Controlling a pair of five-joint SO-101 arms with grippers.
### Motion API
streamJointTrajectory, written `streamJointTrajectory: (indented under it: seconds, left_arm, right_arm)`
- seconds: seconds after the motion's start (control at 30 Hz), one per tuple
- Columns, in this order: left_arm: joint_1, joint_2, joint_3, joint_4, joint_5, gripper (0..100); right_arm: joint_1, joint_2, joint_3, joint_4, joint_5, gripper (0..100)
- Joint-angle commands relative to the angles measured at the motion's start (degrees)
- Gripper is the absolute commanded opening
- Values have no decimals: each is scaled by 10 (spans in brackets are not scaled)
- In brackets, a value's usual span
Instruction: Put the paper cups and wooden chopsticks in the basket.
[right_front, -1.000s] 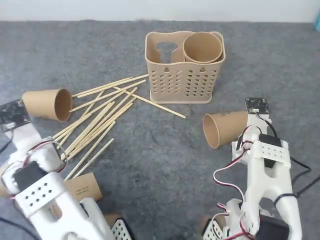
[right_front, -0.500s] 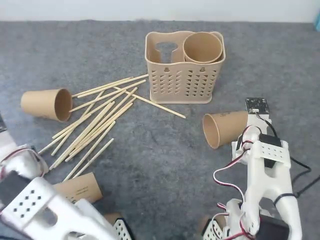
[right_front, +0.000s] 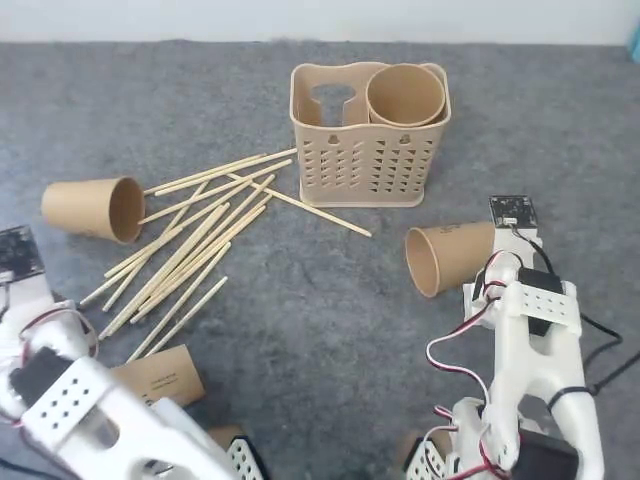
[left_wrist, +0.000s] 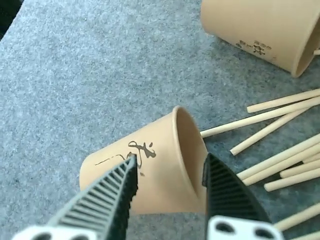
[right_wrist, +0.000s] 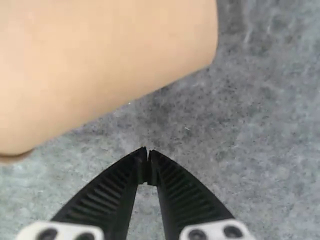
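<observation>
The tan basket (right_front: 368, 150) stands at the back with one paper cup (right_front: 405, 94) upright in it. Four more cups lie on their sides: one at the left (right_front: 94, 208), one at the right (right_front: 449, 257), two at the front left (right_front: 160, 374). Wooden chopsticks (right_front: 190, 245) are scattered between the left cup and the basket. My left gripper (left_wrist: 170, 162) is open, its fingers straddling the mouth end of a front-left cup (left_wrist: 155, 175). My right gripper (right_wrist: 147, 153) is shut on nothing, just in front of the right cup (right_wrist: 100, 65).
Grey carpet (right_front: 330, 310) covers the table. The left arm (right_front: 60, 395) fills the front-left corner and the right arm (right_front: 535, 350) the front right. In the left wrist view the left cup (left_wrist: 260, 25) and chopsticks (left_wrist: 280, 155) lie beyond the gripper.
The left arm swung out toward the front-left edge, then came partly back over a front-left cup. The right arm and all the cups kept still.
</observation>
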Motion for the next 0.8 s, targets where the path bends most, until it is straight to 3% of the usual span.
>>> streamJointTrajectory:
  seconds: [0.0, 0.3, 0.53, 0.77]
  left_arm:
    - [-2, 1, 8, -36, -25, 206]
    - [-3, -4, 35, -37, -61, 201]
    - [-18, -4, 36, -37, -69, 17]
    - [-19, -4, 53, -37, -104, 13]
  right_arm:
    - [1, -23, -2, -7, 8, 8]
    - [1, -22, -2, -7, 9, 8]
    - [1, -22, -2, -7, 9, 9]
    - [1, -22, -2, -7, 10, 9]
